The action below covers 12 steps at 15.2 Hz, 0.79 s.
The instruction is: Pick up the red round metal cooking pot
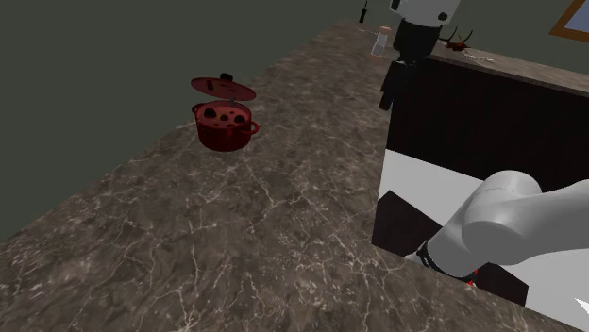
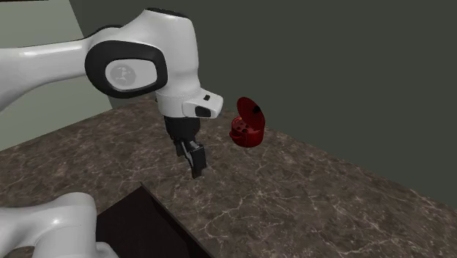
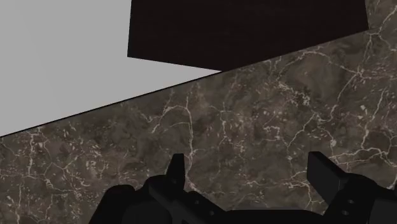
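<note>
The red round pot (image 1: 225, 124) stands on the dark marble counter (image 1: 236, 236) near its far edge in the shoulder view, with dark lumps inside. Its red lid (image 1: 224, 89) with a black knob is tipped up behind it. In the second exterior view the pot (image 2: 247, 132) sits beyond the arm, the lid (image 2: 250, 110) raised over it. My black gripper (image 1: 388, 99) hangs above the counter beside the stand, well to the right of the pot and apart from it. The gripper (image 2: 198, 172) points down; in the wrist view the gripper (image 3: 248, 164) is open over bare marble, nothing between its fingers.
The dark stand box (image 1: 491, 123) rises at the shoulder view's right. A small clear jar (image 1: 380, 42), a dark bottle (image 1: 361, 11) and an antler-like ornament (image 1: 460, 40) sit at the counter's far end. The counter's edge (image 1: 113, 179) drops off toward a plain dark wall.
</note>
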### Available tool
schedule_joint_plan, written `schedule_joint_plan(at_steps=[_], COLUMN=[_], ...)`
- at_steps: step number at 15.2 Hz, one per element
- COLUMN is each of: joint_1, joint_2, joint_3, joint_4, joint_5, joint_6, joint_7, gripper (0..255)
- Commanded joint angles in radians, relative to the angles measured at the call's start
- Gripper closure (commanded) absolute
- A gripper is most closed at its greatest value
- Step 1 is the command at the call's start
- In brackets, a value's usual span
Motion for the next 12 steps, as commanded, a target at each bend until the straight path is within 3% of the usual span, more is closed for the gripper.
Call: schedule_joint_plan(at_steps=[1,12], joint_1=[0.0,0.032], joint_2=[0.0,0.376], joint_3=[0.0,0.233], joint_4=[0.0,0.334], joint_5=[0.0,-0.19], joint_6=[0.0,0.063], joint_7=[0.0,0.083], gripper=[0,0])
